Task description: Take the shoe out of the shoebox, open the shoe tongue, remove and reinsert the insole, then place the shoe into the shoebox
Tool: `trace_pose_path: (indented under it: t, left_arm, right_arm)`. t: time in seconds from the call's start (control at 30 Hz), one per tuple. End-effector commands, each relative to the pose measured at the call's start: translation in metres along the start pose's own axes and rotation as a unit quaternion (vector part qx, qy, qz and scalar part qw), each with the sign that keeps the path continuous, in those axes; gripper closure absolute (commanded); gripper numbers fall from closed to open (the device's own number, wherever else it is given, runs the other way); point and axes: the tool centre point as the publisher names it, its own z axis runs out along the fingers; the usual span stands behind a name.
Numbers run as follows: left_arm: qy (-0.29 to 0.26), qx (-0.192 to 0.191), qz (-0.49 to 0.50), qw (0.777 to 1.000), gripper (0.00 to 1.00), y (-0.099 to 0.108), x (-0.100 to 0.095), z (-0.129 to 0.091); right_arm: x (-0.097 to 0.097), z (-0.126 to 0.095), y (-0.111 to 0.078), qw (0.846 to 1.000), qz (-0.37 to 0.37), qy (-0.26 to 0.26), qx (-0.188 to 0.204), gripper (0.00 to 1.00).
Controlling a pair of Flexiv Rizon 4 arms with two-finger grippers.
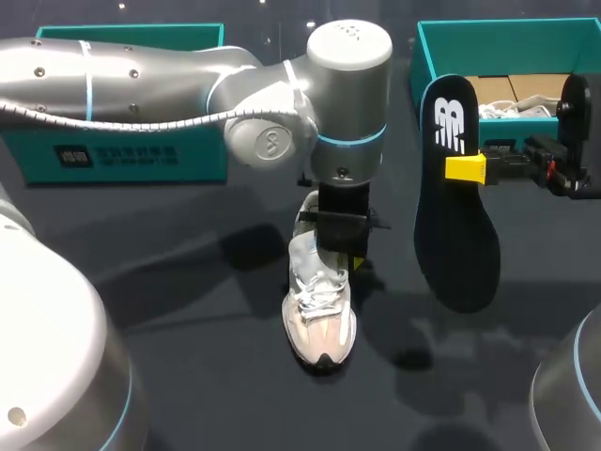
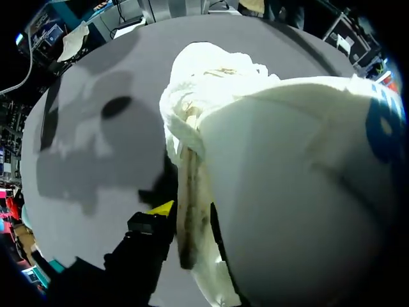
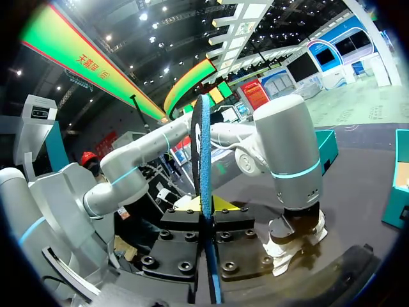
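A white and beige shoe stands on the dark table, toe toward me. My left gripper comes straight down onto its heel end. In the left wrist view the shoe fills most of the picture. One yellow-tipped finger stands just outside the tan collar edge, a thin gap away, and the other is hidden behind the shoe; the gripper is open. My right gripper is shut on the black insole, holding it up off the table, right of the shoe. The right wrist view shows that insole edge-on between the right gripper's jaws.
The open teal shoebox with paper inside stands at the back right, just behind the raised insole. A second teal box part lies at the back left, partly behind my left arm. Dark table surface lies around the shoe.
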Motion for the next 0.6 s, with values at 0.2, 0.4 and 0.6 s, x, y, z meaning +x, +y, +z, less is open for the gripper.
trace_pose_path:
  t: [0.2, 0.4, 0.6]
  left_arm:
    - [-0.046, -0.032, -0.009, 0.998, 0.04, 0.001, 0.007, -0.031]
    - [-0.122, -0.073, -0.017, 0.990, 0.00, 0.005, 0.019, -0.081]
    - [-0.196, -0.130, -0.018, 0.972, 0.00, 0.007, 0.030, -0.126]
  right_arm:
    - [0.002, 0.000, -0.001, 1.000, 0.000, -0.002, 0.000, 1.00]
    - [0.002, 0.000, -0.001, 1.000, 0.000, -0.002, 0.000, 1.00]
    - [0.002, 0.000, -0.001, 1.000, 0.000, -0.002, 0.000, 1.00]
